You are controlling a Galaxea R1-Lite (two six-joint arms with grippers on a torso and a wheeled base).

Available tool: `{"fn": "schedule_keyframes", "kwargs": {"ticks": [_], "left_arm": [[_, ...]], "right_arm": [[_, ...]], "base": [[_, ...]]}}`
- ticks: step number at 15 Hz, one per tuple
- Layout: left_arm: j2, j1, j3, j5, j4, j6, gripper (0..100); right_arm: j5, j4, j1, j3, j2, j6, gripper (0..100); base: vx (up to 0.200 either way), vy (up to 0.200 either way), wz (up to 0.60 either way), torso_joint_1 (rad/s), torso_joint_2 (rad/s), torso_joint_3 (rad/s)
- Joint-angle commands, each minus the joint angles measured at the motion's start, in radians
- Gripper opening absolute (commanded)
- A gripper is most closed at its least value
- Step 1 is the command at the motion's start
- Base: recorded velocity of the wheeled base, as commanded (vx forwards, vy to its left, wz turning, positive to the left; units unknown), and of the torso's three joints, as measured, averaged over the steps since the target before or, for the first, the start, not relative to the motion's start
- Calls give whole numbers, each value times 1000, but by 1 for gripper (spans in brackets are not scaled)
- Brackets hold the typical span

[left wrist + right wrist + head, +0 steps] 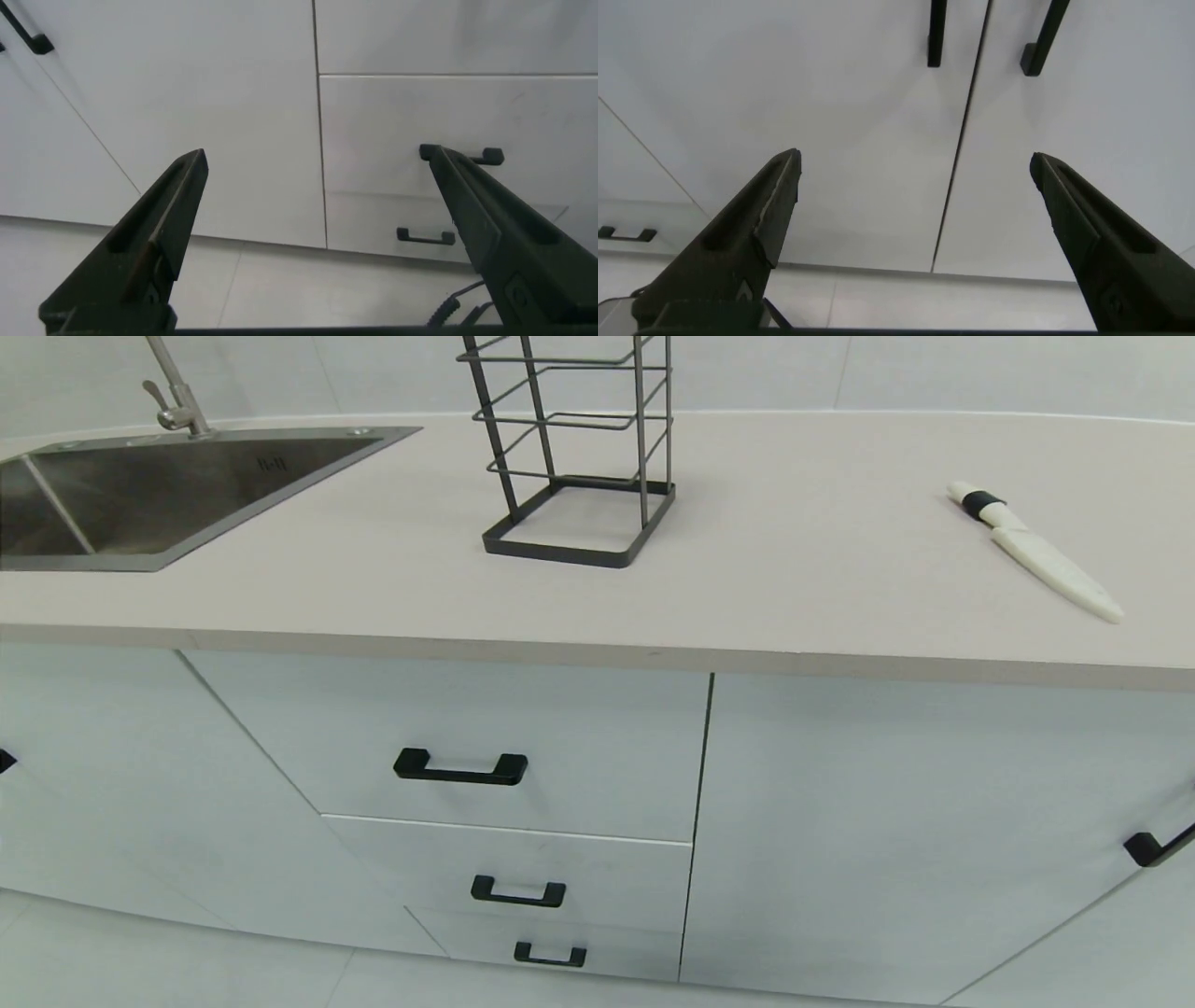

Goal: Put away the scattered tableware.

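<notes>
**mk_rigs:** what are the tools up to here?

**dishbot42:** Both hang low in front of the cabinets with nothing in them. The left tool (312,154) is spread wide and empty, facing the drawer fronts (448,112) and their black handles. The right tool (915,157) is just as wide and just as empty, facing the cabinet doors (831,121) at the seam between them. My guess is they're parked down there so they don't block the head camera's look at the surface (794,541).

**mk_rigs:** and the tableware?

**dishbot42:** One piece: a white knife (1032,549) with a black band, lying flat well off to the robot's right. It might be sheathed, honestly can't tell from up there. The wire rack (579,457) stands upright mid-surface toward the back, well apart from the knife, with nothing in its bottom frame. The sink (112,558) and faucet (175,401) are away on the left.

**mk_rigs:** right arm job then?

**dishbot42:** I'd say so, the knife's on its side. Since it lies flat, the arm needs to come up over the surface and pinch across the narrow width from above, then tip it upright if the rack is where it goes. Could be a drawer instead, though. Nothing's started yet.
</notes>
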Motion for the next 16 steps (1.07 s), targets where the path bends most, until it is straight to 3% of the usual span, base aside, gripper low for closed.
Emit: {"fn": "schedule_keyframes", "kwargs": {"ticks": [1, 4, 6, 10, 11, 13, 16], "left_arm": [[1, 0, 0, 2, -1, 0, 100], [1, 0, 0, 41, -4, 3, 100], [1, 0, -3, 91, -7, 29, 100], [1, 0, -3, 87, -6, 29, 100], [1, 0, 0, 84, -6, 23, 100], [1, 0, 0, 19, -1, 10, 100], [1, 0, 0, -27, -1, 16, 100]], "right_arm": [[0, 0, 0, 0, 2, 0, 100], [0, 0, 0, 0, 2, 1, 100], [0, 1, 0, 0, 2, 3, 100], [0, 0, 0, 0, 2, 1, 100], [0, 1, 0, 0, 2, 1, 100], [0, 1, 0, 0, 2, 1, 100], [0, 0, 0, 0, 2, 1, 100]], "base": [[0, 0, 0, 242, -27, -110], [0, 0, 0, 256, -375, -229], [0, 0, 0, 171, -681, -186], [0, 0, 0, 228, -502, -204], [0, 0, 0, 144, -481, -222], [0, 0, 0, 97, -491, -220], [0, 0, 0, 359, -478, -229]]}}
